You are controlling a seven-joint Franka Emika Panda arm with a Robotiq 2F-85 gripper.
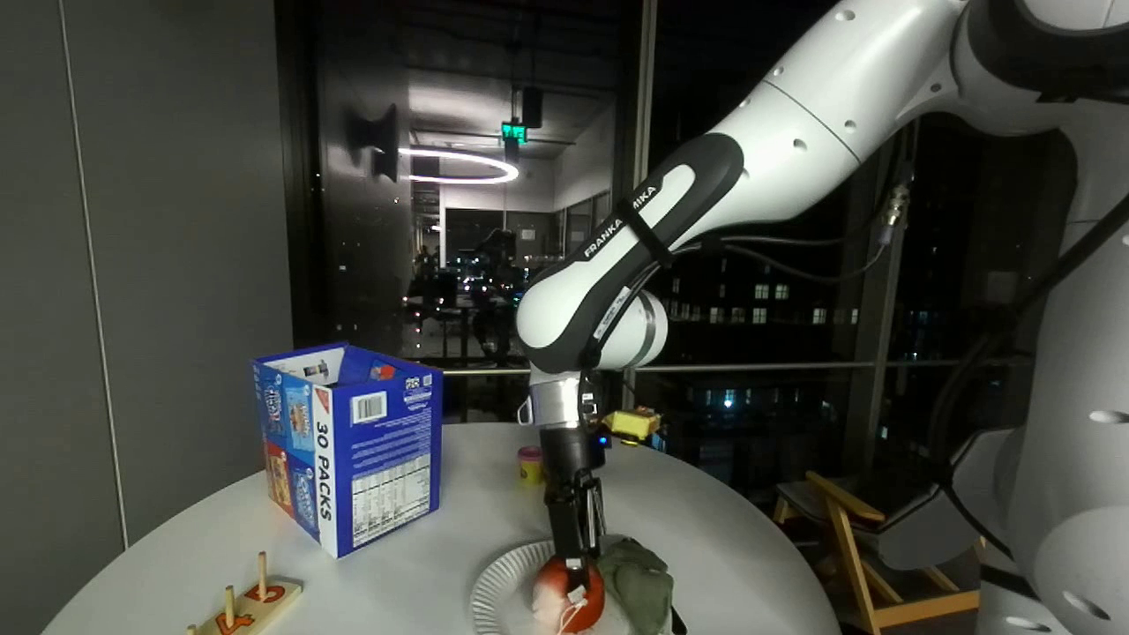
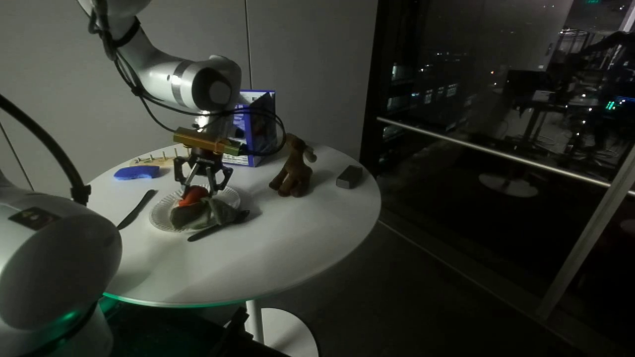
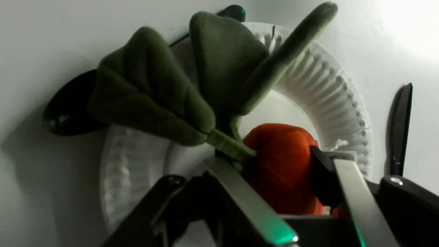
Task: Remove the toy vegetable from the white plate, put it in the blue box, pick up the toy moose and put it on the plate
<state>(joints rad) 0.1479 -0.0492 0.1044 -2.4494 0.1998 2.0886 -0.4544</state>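
The round white table (image 2: 278, 258) bears the items listed here. The rounded red-and-white plush toy vegetable (image 3: 281, 154), with dull green leaves, lies on the round, flute-rimmed white plate (image 3: 334, 99), set in from the table's edge on the robot's side. The leaves spread across the plate's rim.

The black two-fingered pincer (image 2: 200, 190) stands low over the plate. Its fingers are apart, one on each side of the red body; whether they press on it, I cannot tell.

The upright blue box (image 1: 370, 450), a printed carton with white panels and an open top, stands near the edge by the grey wall (image 1: 168, 265), well apart from the plate. In an exterior view the brown plush toy moose (image 2: 296, 171), with tan parts, sits upright between the plate and the edge toward the window. Nearer that edge lies a grey rectangular block (image 2: 349, 177).

A dark spoon (image 3: 70, 106) rests along the plate's rim, partly covered by the leaves. A slim dark knife (image 2: 136, 210) lies on the opposite side, apart from the rim. A pale wooden pegboard (image 1: 251, 608) with red figures shows in both exterior views; just beside it is a flat blue item (image 2: 136, 172) of unclear kind. A small yellow tub (image 1: 530, 470) with a pink lid stands beyond the plate.
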